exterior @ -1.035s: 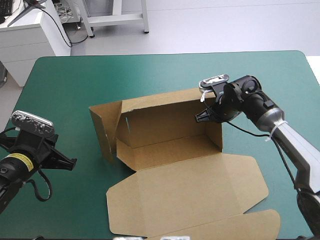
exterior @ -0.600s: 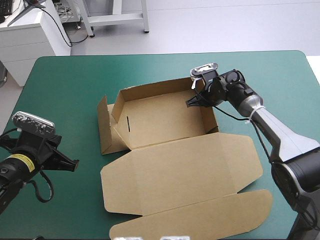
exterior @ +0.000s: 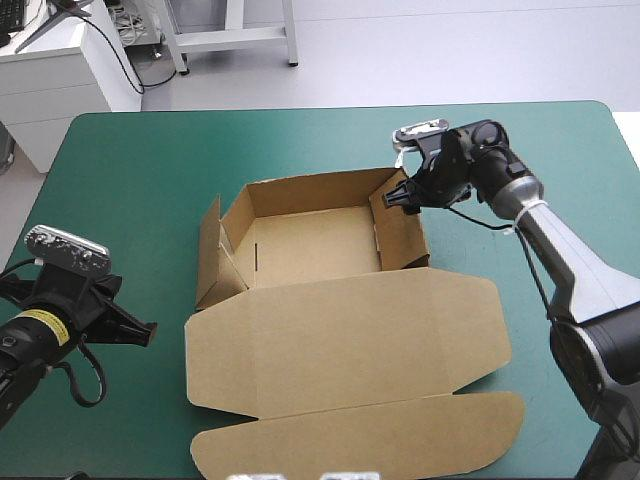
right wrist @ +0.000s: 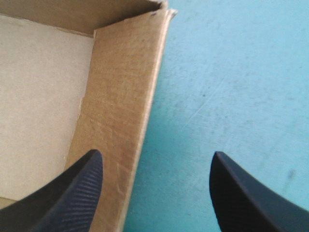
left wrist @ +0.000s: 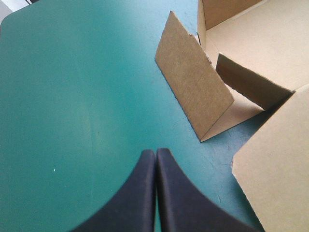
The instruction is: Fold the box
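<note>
since the earlier views the box (exterior: 310, 235) has turned and slid toward 7 o'clock at mid-desk, and its 3 o'clock wall (exterior: 400, 235) now stands square, so the tray looks nearly formed; the 9 o'clock flap (exterior: 208, 255) splays outward, untucked; right claw (right wrist: 157, 154) released, fingers wide astride that wall's top edge, contact unclear; left claw (left wrist: 155, 153) clenched, empty, over the desk (exterior: 150, 170) at 8 o'clock

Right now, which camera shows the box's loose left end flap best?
The left wrist view: the flap shows whole, its outer face toward the camera. The high view shows it small and foreshortened. The right wrist view shows only the right wall.
</note>
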Available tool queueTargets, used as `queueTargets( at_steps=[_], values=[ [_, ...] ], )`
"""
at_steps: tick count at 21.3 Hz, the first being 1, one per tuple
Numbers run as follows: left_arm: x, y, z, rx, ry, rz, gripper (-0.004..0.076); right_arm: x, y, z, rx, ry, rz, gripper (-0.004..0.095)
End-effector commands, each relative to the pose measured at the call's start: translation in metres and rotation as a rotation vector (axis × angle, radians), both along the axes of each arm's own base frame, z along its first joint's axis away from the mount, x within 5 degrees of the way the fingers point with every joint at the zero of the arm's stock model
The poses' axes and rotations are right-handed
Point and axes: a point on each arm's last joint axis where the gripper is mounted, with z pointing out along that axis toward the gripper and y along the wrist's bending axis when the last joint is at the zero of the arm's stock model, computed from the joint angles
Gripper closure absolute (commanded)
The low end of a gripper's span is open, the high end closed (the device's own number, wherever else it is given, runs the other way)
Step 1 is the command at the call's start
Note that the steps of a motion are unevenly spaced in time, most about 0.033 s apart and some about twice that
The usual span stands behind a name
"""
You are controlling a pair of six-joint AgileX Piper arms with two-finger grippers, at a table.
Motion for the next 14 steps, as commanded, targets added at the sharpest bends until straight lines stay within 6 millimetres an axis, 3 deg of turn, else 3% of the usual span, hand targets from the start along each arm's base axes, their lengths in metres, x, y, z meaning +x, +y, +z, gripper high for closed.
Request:
queueTargets(
  at_steps=[1, 4, 7, 14],
  values=[
    [0.001, 0.0, 0.011, -0.016, -0.069, -0.005, 0.0733, -0.034, -0.022, 0.085, 0.022, -0.175, 0.023, 0.0308],
    [0.001, 0.0, 0.011, -0.02, -0.068, -0.006, 0.0733, -0.072, -0.031, 0.135, 0.054, -0.245, 0.071, 0.0308],
    [0.0, 0.001, 0.009, -0.014, -0.052, 0.0, 0.0733, -0.101, -0.032, 0.162, 0.137, -0.321, 0.131, 0.0308],
    [0.0, 0.001, 0.009, -0.012, -0.046, 0.002, 0.0733, -0.101, -0.03, 0.16, 0.148, -0.304, 0.134, 0.0308]
  ],
)
